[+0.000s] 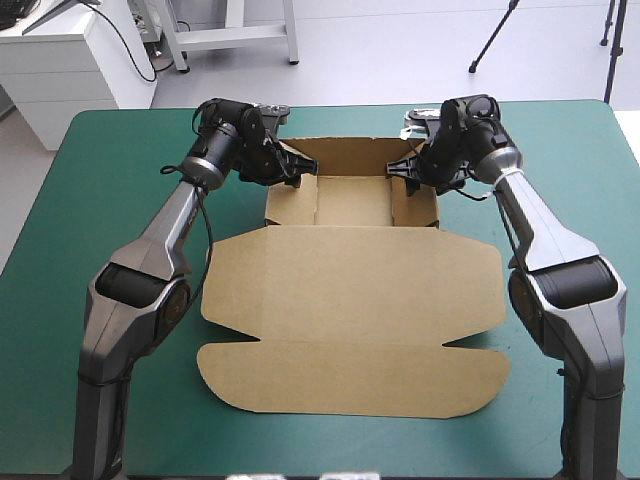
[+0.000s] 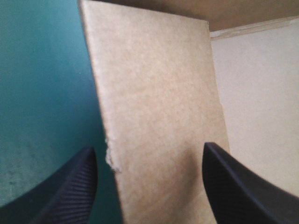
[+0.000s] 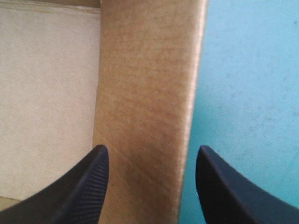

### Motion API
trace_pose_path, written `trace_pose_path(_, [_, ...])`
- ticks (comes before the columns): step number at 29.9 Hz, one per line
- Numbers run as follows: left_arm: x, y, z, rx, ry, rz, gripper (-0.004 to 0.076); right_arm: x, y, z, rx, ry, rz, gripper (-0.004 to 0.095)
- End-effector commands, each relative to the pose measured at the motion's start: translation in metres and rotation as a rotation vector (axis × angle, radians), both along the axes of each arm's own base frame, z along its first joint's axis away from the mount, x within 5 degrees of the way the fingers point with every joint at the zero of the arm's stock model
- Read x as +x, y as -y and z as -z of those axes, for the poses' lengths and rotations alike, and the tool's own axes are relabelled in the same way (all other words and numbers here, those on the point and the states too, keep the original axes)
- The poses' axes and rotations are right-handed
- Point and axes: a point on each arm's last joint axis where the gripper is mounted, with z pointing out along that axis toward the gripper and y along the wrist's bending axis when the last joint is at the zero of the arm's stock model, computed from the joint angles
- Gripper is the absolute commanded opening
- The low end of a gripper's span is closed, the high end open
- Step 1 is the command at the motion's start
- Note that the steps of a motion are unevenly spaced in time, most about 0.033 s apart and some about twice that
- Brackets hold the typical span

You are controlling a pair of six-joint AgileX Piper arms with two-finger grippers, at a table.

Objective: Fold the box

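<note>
Straddling left wall of brown cut-cardboard box [image 1: 350, 290], black-fingered left gripper [image 1: 292, 168] stands wide open. Black-fingered right gripper [image 1: 408, 168] likewise wide, astride right wall. Box mid-table on teal-green cover [image 1: 100, 140]: tray far, lid flat near.

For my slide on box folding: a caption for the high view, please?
Left pincer and right pincer, both open, straddle the raised side walls of the brown box, lid flat on the table.
</note>
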Motion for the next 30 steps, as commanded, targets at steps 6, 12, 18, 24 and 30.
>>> trace_pose_path(6, [-0.037,-0.015,-0.09,-0.043,0.162,0.013,0.0465,-0.027,0.011,-0.076,0.01,0.183,-0.03,0.0581])
trace_pose_path(12, [-0.067,-0.016,-0.13,-0.04,0.257,0.042,0.0457,-0.042,0.016,-0.103,0.02,0.242,-0.022,0.0623])
trace_pose_path(18, [-0.11,-0.027,-0.157,0.071,0.332,0.047,0.0454,-0.06,0.021,-0.129,0.036,0.305,-0.021,0.0623])
trace_pose_path(24, [-0.17,-0.058,-0.188,0.036,0.434,0.039,0.0454,-0.072,0.021,-0.145,0.074,0.336,-0.039,0.0623])
trace_pose_path(30, [-0.237,-0.092,-0.19,0.022,0.483,0.038,0.0454,-0.073,0.021,-0.146,0.063,0.343,-0.063,0.0623])
